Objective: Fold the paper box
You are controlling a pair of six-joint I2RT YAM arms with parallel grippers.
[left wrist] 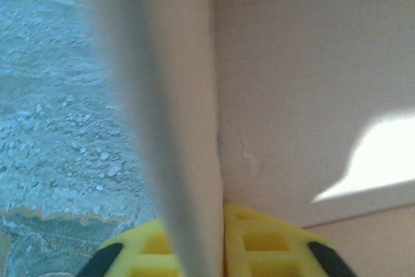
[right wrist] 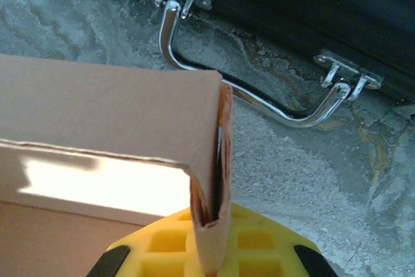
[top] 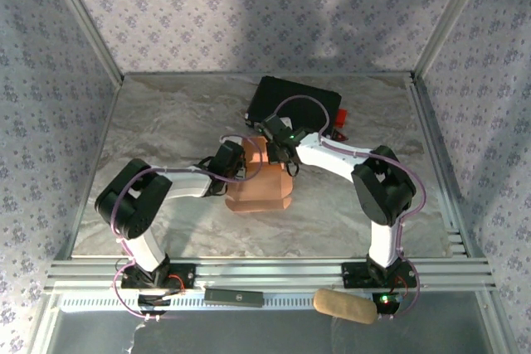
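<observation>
The left gripper (left wrist: 220,244) is clamped on an upright wall of the box (top: 261,188) at its 9 o'clock edge, with its arm bent low across the table (top: 166,122) from 7 o'clock. The right gripper (right wrist: 211,248) is pinched tight on a doubled flap at the box's 1 o'clock corner, elbow out toward 4 o'clock. The box sits mid-table, with the case (top: 294,104) just beyond it at 12 o'clock.

White arms (top: 187,181), black joints (top: 133,203), purple cables (top: 115,234) (yellow fingers (left wrist: 259,246))
</observation>
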